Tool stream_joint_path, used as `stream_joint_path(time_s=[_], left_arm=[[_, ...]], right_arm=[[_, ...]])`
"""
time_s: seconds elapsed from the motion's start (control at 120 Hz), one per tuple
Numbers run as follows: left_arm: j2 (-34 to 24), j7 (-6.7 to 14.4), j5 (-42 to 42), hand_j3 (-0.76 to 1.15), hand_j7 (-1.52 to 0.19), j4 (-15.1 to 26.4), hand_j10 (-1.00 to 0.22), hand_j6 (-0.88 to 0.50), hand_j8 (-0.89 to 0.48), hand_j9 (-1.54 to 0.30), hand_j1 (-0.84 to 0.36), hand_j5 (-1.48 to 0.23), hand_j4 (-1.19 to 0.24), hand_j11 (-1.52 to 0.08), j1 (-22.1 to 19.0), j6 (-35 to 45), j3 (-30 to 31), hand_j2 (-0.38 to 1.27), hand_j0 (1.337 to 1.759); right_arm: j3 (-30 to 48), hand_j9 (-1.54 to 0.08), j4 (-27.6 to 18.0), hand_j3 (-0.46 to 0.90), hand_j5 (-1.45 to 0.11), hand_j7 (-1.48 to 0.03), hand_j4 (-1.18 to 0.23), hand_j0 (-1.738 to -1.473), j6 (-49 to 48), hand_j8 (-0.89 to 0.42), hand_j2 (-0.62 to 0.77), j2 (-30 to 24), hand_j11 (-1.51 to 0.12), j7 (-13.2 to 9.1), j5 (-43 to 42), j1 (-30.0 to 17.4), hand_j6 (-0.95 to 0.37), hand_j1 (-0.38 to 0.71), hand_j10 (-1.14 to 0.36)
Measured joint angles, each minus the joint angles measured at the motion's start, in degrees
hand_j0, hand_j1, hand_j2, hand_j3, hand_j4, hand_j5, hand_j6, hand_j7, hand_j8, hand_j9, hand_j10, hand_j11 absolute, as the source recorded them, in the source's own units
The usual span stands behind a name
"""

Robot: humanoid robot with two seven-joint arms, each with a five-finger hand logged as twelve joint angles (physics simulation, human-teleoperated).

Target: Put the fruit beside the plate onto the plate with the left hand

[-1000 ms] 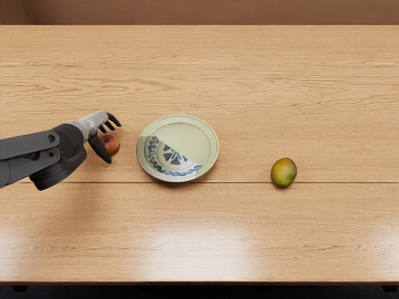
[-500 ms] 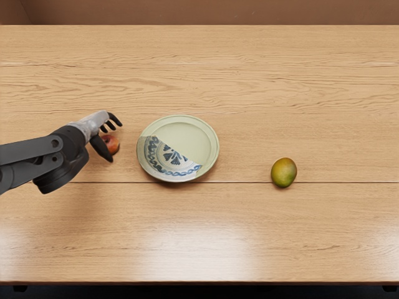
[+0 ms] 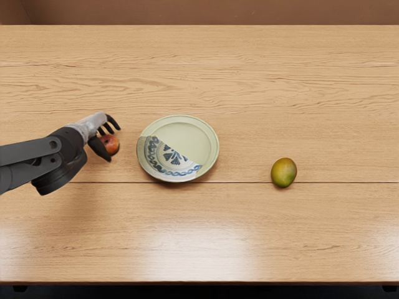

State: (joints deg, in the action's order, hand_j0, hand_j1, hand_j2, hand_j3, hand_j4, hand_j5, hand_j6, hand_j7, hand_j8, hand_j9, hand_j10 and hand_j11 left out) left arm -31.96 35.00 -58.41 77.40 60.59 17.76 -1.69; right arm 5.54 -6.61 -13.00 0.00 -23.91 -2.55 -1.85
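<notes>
A small red-orange fruit (image 3: pixel 112 144) lies on the table just left of the plate (image 3: pixel 206 138), a pale green dish with a blue pattern. My left hand (image 3: pixel 105 136) reaches in from the left edge and sits right at the fruit. Its dark fingers (image 3: pixel 111 123) spread above the fruit and the thumb curves below it, so the hand is around the fruit without a closed grasp. The fruit still rests on the wood. My right arm is out of view.
A green-yellow mango (image 3: pixel 283 172) lies on the table well to the right of the plate. The table's front edge runs along the bottom of the view and a wall stands behind its far edge.
The left hand shifted slightly right and then back left, with the thumb now curling closer under the fruit. The fruit, plate and mango have not moved.
</notes>
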Motion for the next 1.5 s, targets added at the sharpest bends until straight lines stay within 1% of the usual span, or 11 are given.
stream_joint_path(time_s=[0.1, 0.125, 0.3, 0.467, 0.567, 0.75, 0.958, 1.125, 1.375, 1.442, 1.5], left_arm=[[0.31, 0.0, 0.01, -0.01, -0.57, 0.0, -0.44, -0.44, -0.43, -0.56, -0.17, -0.57, -0.44, -0.57, -0.3, 0.0, 0.01, 0.09, 1.657], [0.32, -0.01, -0.01, 0.07, -0.57, -0.01, -0.44, -0.44, -0.43, -0.55, -0.18, -0.57, -0.44, -0.57, -0.37, 0.0, 0.01, 0.06, 1.655], [0.08, -0.02, 0.05, 0.05, -0.63, 0.0, -0.48, -0.48, -0.47, -0.61, -0.22, -0.63, -0.48, -0.63, -0.35, 0.0, -0.05, 0.15, 1.636], [-0.25, -0.01, 0.07, 0.02, -0.69, 0.03, -0.53, -0.52, -0.52, -0.68, -0.27, -0.68, -0.53, -0.69, -0.38, -0.01, -0.07, 0.13, 1.648], [-0.21, 0.01, 0.07, 0.01, -0.72, 0.03, -0.55, -0.5, -0.55, -0.72, -0.28, -0.72, -0.55, -0.72, -0.39, -0.03, -0.07, 0.14, 1.651], [0.06, 0.08, 0.12, 0.01, -0.81, -0.02, -0.61, -0.46, -0.5, -0.81, -0.28, -0.8, -0.61, -0.81, -0.39, -0.04, -0.07, 0.13, 1.65], [-0.16, 0.04, 0.45, 0.0, -0.86, -0.04, -0.63, -0.44, -0.47, -0.85, -0.28, -0.86, -0.63, -0.85, -0.39, -0.12, -0.14, 0.14, 1.65], [-0.38, 0.03, 0.71, 0.0, -0.86, 0.14, -0.64, -0.45, -0.49, -0.86, -0.29, -0.87, -0.64, -0.86, -0.26, -0.08, -0.21, 0.22, 1.653], [-0.51, 0.0, 0.96, 0.0, -0.86, 0.84, -0.65, -0.45, -0.49, -0.87, -0.29, -0.88, -0.64, -0.87, 0.48, -0.08, -0.97, 0.23, 1.654], [-1.72, 0.0, 1.09, 0.0, -0.86, 1.25, -0.65, -0.45, -0.5, -0.86, -0.29, -0.89, -0.64, -0.86, 0.96, -0.09, -1.07, 0.27, 1.655], [-2.2, 0.0, 1.05, 0.0, -0.85, 1.61, -0.65, -0.44, -0.49, -0.87, -0.3, -0.88, -0.64, -0.87, 1.48, -0.07, -1.13, 0.25, 1.655]], right_arm=[[0.0, 0.0, 0.01, 0.0, 0.0, 0.0, 0.0, -1.658, 0.02, 0.0, 0.0, 0.0, 0.0, 0.0, 0.0, 0.0, 0.0, -0.35, 0.0], [0.0, 0.0, 0.01, 0.0, 0.0, 0.0, 0.0, -1.658, 0.02, 0.0, 0.0, 0.0, 0.0, 0.0, 0.0, 0.0, 0.0, -0.35, 0.0], [0.0, 0.0, 0.01, 0.0, 0.0, 0.0, 0.0, -1.658, 0.05, 0.0, 0.0, 0.0, 0.0, 0.0, 0.0, 0.0, 0.0, -0.35, 0.0], [0.0, 0.0, 0.01, 0.0, 0.0, 0.0, 0.0, -1.658, 0.02, 0.0, 0.0, 0.0, 0.0, 0.0, 0.0, -0.02, 0.0, -0.35, 0.0], [0.0, 0.0, 0.01, 0.0, 0.0, 0.0, 0.0, -1.658, 0.01, 0.0, 0.0, 0.0, 0.0, 0.0, 0.0, -0.02, 0.0, -0.35, 0.0], [0.0, 0.0, 0.01, 0.0, 0.0, 0.0, 0.0, -1.658, 0.02, 0.0, 0.0, 0.0, 0.0, 0.0, 0.0, -0.02, 0.0, -0.35, 0.0], [0.0, 0.0, 0.01, 0.0, 0.0, 0.0, 0.0, -1.658, 0.04, 0.0, 0.0, 0.0, 0.0, 0.0, 0.0, -0.01, 0.0, -0.35, 0.0], [0.0, 0.0, 0.01, 0.0, 0.0, 0.0, 0.0, -1.658, 0.06, 0.0, 0.0, 0.0, 0.0, 0.0, 0.0, -0.01, 0.0, -0.35, 0.0], [-0.06, 0.0, 0.01, 0.0, 0.0, 0.0, 0.0, -1.658, 0.08, 0.0, 0.0, 0.0, 0.0, 0.0, 0.0, -0.02, 0.0, -0.35, 0.0], [-0.07, 0.0, 0.01, 0.0, 0.0, 0.0, 0.0, -1.658, 0.08, 0.0, 0.0, 0.0, 0.0, 0.0, 0.0, -0.01, 0.0, -0.35, 0.0], [-0.07, 0.0, 0.01, 0.0, 0.0, 0.0, 0.0, -1.658, 0.08, 0.0, 0.0, 0.0, 0.0, 0.0, 0.0, 0.0, 0.0, -0.35, 0.0]])
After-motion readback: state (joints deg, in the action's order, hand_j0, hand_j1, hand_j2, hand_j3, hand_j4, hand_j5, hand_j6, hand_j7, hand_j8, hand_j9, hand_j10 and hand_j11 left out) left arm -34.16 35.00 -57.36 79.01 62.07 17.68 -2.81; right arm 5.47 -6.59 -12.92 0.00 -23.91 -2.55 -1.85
